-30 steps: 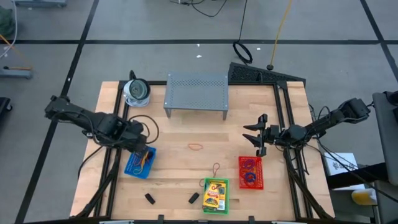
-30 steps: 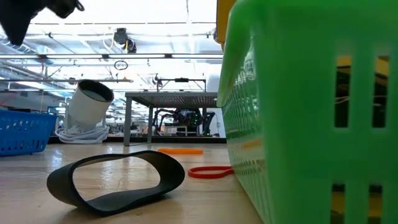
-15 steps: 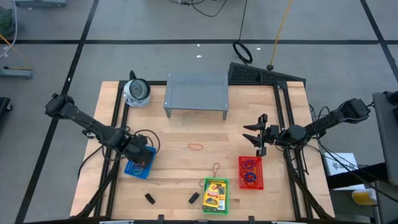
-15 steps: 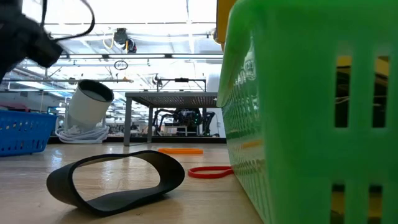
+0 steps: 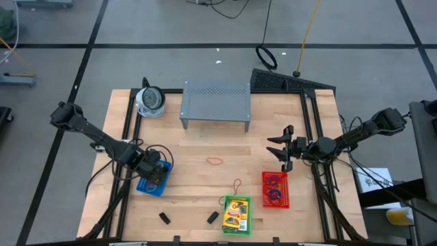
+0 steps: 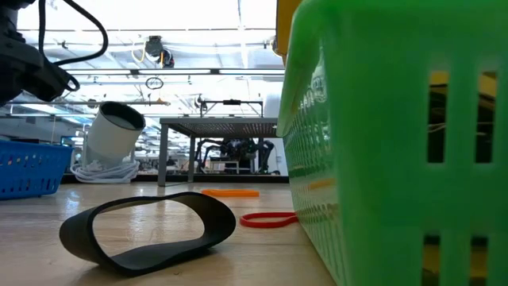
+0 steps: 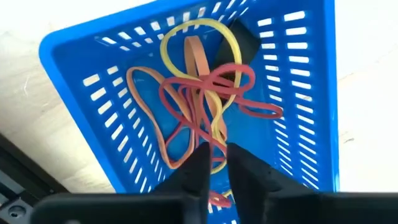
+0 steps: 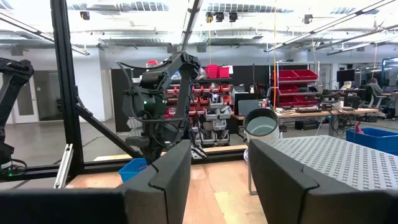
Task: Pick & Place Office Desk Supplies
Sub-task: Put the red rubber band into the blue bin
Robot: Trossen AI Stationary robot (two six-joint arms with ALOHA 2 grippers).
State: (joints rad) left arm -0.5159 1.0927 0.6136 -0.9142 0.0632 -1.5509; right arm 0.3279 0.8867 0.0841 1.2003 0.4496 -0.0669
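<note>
Two end effectors over a wooden table (image 5: 205, 140): left (image 5: 151, 168) slightly open above blue basket (image 5: 145, 184), right (image 5: 281, 149) open.

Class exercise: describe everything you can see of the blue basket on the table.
The small blue plastic basket is rectangular with slotted walls and a solid floor, open at the top. It sits on the wooden table near its left side, slightly skewed. Inside lies a tangle of red, orange and yellow rubber bands. The left end effector hangs just above it, fingers nearly together.
</note>
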